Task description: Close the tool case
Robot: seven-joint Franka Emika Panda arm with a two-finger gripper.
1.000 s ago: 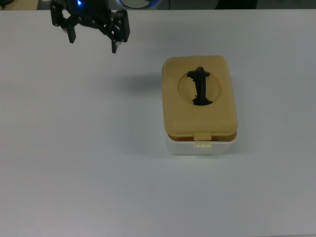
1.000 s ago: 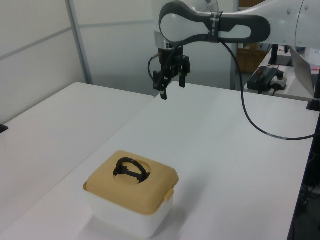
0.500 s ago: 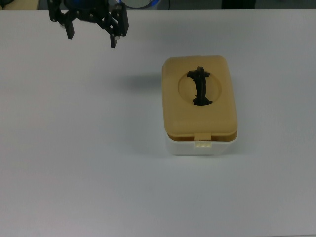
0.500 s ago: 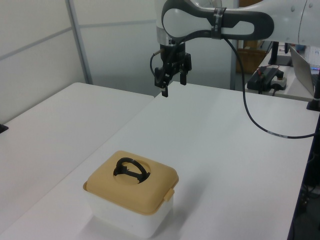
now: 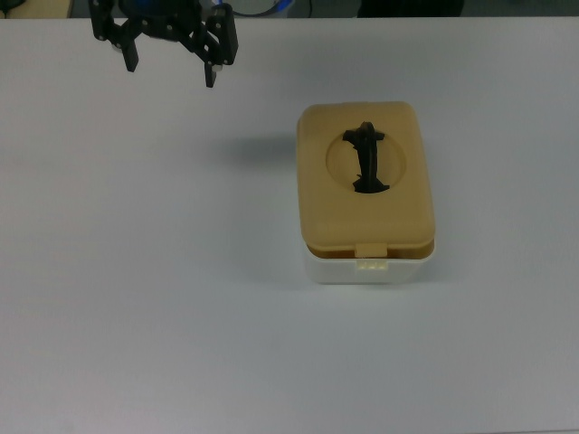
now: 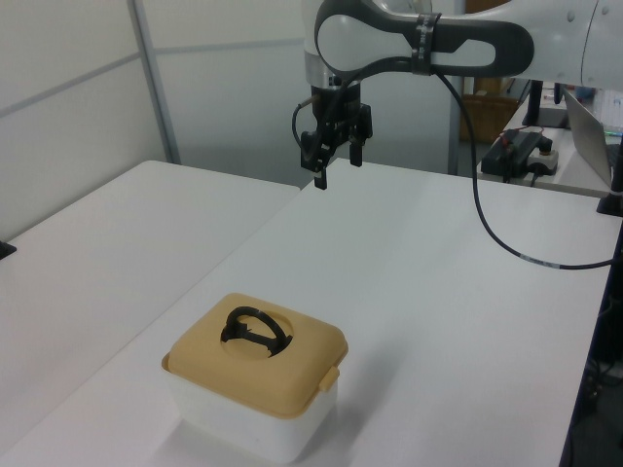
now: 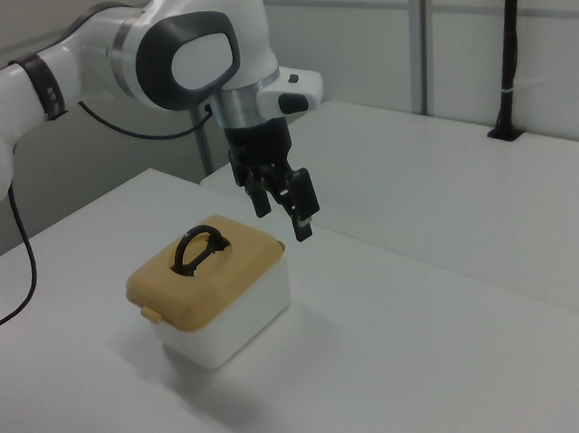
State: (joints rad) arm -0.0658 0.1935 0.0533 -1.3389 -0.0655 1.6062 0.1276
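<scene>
The gripper (image 5: 170,65) hangs high above the worktop (image 5: 163,298), well apart from the tool case (image 5: 366,194), its jaws spread and holding nothing. Compared with a second ago it has stayed in nearly the same place; over the last half second it barely shifts. The tool case itself has not moved. Its tan lid (image 6: 258,362) lies flat on the white tub (image 6: 243,423), the black handle (image 7: 199,247) resting in the lid's round recess, and one front latch tab (image 5: 371,250) hangs over the tub's rim. Judged from this, the closing appears done and the arm is holding still; whether the latch is fully snapped cannot be told. Count: one tool case (one lid, one tub, one handle), one visible latch tab, one gripper.
</scene>
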